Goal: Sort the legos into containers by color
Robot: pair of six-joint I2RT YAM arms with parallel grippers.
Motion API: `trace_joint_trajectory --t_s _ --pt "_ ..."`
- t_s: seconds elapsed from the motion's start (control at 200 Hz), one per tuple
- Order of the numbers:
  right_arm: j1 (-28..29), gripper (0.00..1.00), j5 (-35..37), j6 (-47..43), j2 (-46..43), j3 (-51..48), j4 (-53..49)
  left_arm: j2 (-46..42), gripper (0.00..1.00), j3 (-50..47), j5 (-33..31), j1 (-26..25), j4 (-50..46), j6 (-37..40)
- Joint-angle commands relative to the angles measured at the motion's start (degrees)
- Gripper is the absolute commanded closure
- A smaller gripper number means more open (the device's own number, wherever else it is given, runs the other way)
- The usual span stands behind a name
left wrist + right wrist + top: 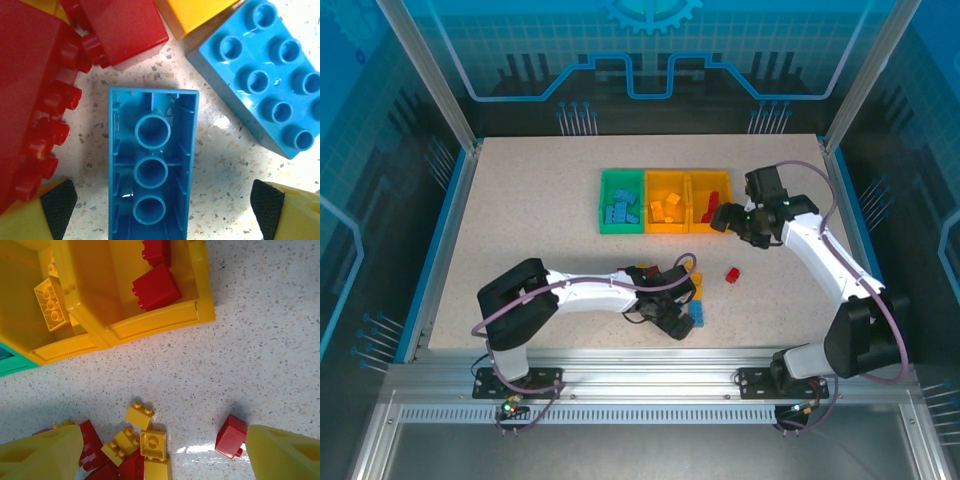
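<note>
The left gripper [162, 207] hangs over a cluster of legos [695, 295] at the near middle of the table [520, 220]. Its jaws are wide and grip nothing. Between its 2 black pads [59, 207] lies a blue brick [152, 165], hollow side up with 3 round tubes showing. Its long axis runs straight away from the wrist camera, parallel to the fingers, with bare table on both sides. A second blue brick [265, 80] sits studs up just beside it, its long axis slanted. A large red brick [30, 90] lies on its side, studs pointing toward the hollow brick.

The 3 containers stand joined in a row at the far middle of the table, each long axis pointing away from the arms. The green tray [622, 228] holds blue bricks, the middle tray [666, 229] yellow ones and the right tray [698, 228] red ones. The right gripper [728, 220] hovers at the right tray's near right corner, jaws wide and empty. A lone red brick [732, 274] lies apart from the cluster, just beside one yellow finger [285, 455] in the right wrist view.
</note>
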Motion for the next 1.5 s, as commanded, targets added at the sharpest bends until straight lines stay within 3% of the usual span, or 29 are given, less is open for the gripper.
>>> trace_joint_trajectory --t_s 0.0,0.49,0.72,0.88,1.146,1.306,1.496 --pt "-1.2 0.14 -0.2 0.6 -1.9 -1.1 -0.5 1.8 0.1 2.5 -2.3 0.5 -1.0 1.5" --pt "-2.9 0.13 0.7 0.6 -4.4 -4.9 -0.8 -3.5 0.59 -3.1 -0.4 0.5 -0.5 0.1" --pt "-2.4 0.14 0.1 1.7 -6.3 -8.9 0.6 -10.5 0.62 -3.8 -0.5 0.4 -2.6 -1.4" --pt "3.8 0.16 2.7 3.9 -11.3 -14.1 0.8 -16.6 0.62 -2.2 -3.8 1.6 -6.5 -1.4" --pt "16.1 0.16 7.3 8.4 -17.0 -24.8 3.5 -20.4 0.61 1.6 -1.7 18.0 -5.1 4.5" --pt "22.1 0.16 8.3 11.1 -16.8 -28.9 7.6 -11.0 0.61 11.2 3.8 28.1 -6.4 6.7" --pt "28.3 0.16 11.4 14.3 -13.0 -29.4 9.0 0.3 0.62 20.4 7.3 34.5 -7.5 7.2"
